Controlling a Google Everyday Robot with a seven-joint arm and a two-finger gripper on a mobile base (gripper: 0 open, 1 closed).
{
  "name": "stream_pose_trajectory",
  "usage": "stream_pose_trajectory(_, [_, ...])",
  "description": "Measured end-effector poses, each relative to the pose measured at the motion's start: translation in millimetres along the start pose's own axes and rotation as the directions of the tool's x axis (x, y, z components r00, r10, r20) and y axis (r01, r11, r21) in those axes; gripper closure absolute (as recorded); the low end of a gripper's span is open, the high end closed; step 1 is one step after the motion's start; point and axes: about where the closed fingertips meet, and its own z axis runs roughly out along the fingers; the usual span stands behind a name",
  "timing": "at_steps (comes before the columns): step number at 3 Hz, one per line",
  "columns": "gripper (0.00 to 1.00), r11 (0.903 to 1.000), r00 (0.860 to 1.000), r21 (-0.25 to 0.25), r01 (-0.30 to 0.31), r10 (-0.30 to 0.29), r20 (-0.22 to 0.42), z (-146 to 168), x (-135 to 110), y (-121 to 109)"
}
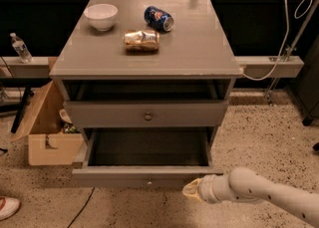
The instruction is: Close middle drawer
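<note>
The middle drawer (119, 176) is pulled far out of the grey cabinet (149, 57) and its inside is empty. It has a plain flat front with a small pale knob (148, 182). My gripper (192, 190) sits low at the right part of that drawer front, at or just below its lower edge. The white arm (264, 194) reaches in from the lower right. The top drawer (99, 114), with a darker knob (148, 117), stands slightly out above it. The lowest drawer is hidden under the open one.
A white bowl (101, 16), a blue can (158, 18) and a crushed gold can (141, 40) lie on the cabinet top. An open cardboard box (42, 127) stands on the floor to the left. A water bottle (21, 48) is on the left ledge. A shoe (7, 207) is at the lower left.
</note>
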Motion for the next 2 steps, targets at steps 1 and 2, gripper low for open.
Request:
stream_pose_trajectory(1, [1.0,1.0,1.0,0.0,0.001,-0.001,0.0,0.5,-0.3,-0.1])
stream_pose_trajectory(2, [1.0,0.9994,0.999,0.012,0.034,-0.034,-0.015,8.0,-7.7,-9.5])
